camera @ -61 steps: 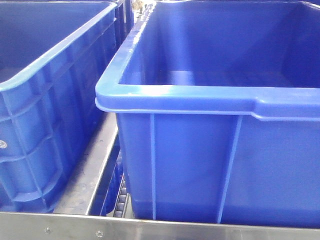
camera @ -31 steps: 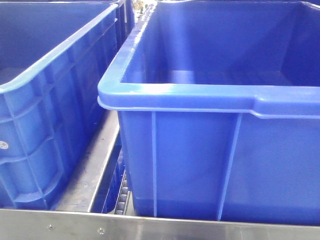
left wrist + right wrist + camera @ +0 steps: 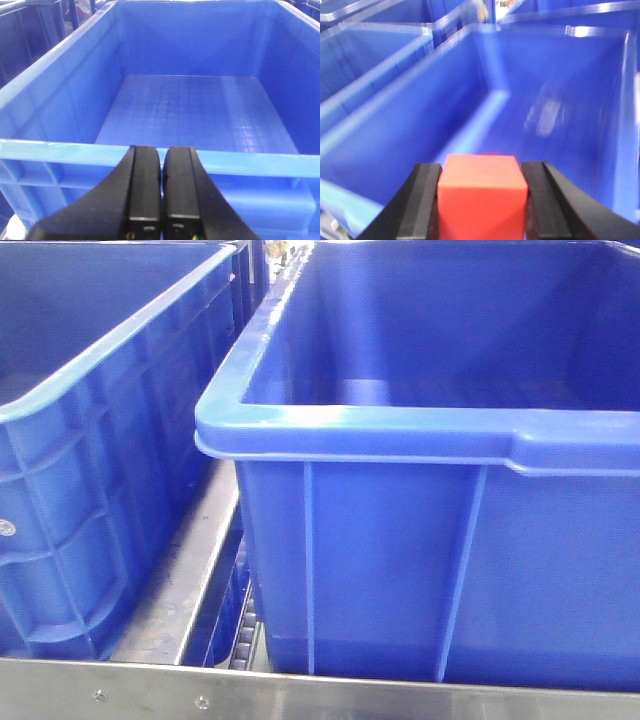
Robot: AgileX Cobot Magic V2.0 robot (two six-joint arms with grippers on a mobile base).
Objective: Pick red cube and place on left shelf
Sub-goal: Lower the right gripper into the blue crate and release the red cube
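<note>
In the right wrist view the red cube [image 3: 482, 197] sits between my right gripper's black fingers [image 3: 425, 200]. My right gripper [image 3: 482, 172] is shut on it and holds it above the inside of a big blue crate [image 3: 395, 135]; the view is blurred. In the left wrist view my left gripper [image 3: 161, 152] is shut and empty, its tips just in front of the near rim of a blue crate [image 3: 60, 152] with a bare floor. Neither gripper nor the cube shows in the front view. No shelf can be made out.
The front view shows two big blue crates, one on the left [image 3: 90, 390] and one on the right [image 3: 350, 430], on a metal roller frame [image 3: 190, 580] with a steel bar [image 3: 300, 695] along the near edge. More blue crates [image 3: 380, 30] stand behind.
The front view has hardly changed: the right crate's near corner sits in the same place as one second ago. No arm shows in it.
</note>
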